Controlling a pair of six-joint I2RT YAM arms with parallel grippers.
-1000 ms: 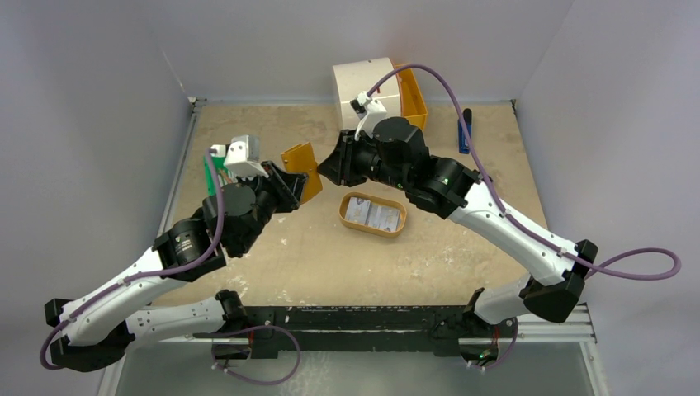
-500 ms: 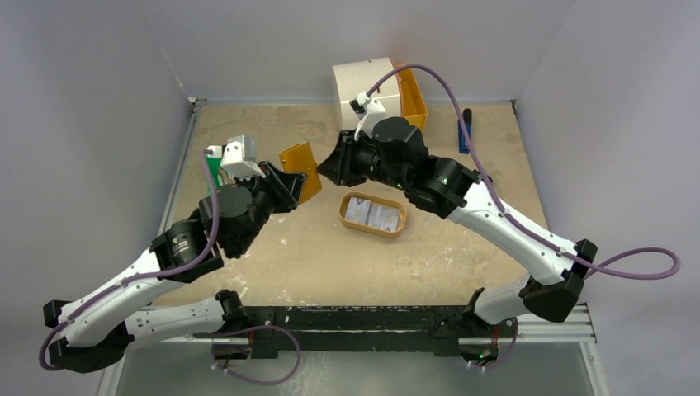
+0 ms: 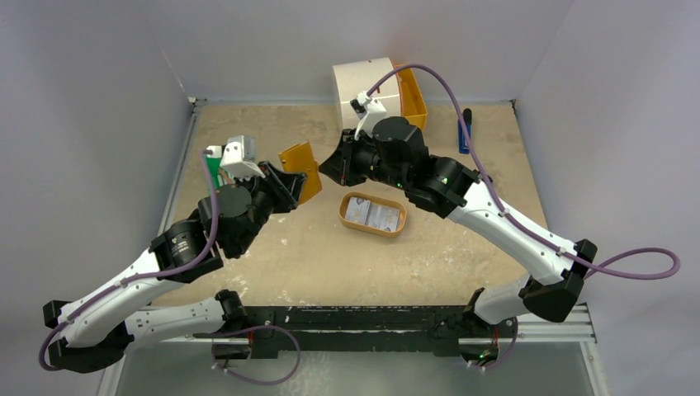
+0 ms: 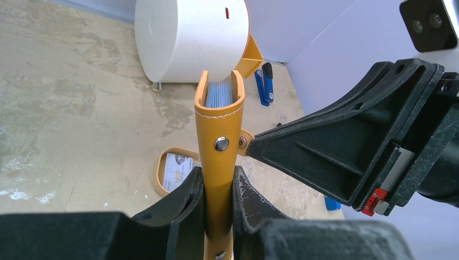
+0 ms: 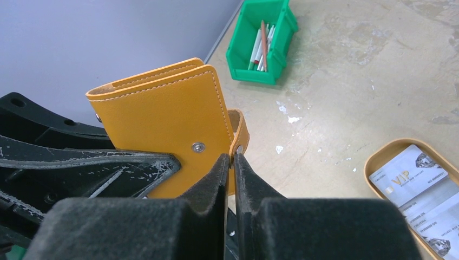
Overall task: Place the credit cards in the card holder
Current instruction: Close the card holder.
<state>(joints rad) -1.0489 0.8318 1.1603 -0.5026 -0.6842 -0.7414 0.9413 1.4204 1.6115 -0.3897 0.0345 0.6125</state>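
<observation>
Left gripper [image 4: 216, 181] pinches card holder [image 4: 219, 122], centre frame; right gripper [image 5: 231, 158] fingers pressed onto its strap [image 5: 238, 130]; open table [image 4: 81, 119] at frame left.

Card holder [image 4: 219, 127] — orange; bin [image 5: 252, 73] — green.

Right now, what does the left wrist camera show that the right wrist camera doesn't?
Left wrist only: the white drum, a blue stapler, bluish card edges inside the top of the card holder. Right wrist only: the green bin of sticks, the holder's broad side. Both: the card holder, clamped by the left claw, its flap pinched by the right claw; the tan tray of loose cards.
</observation>
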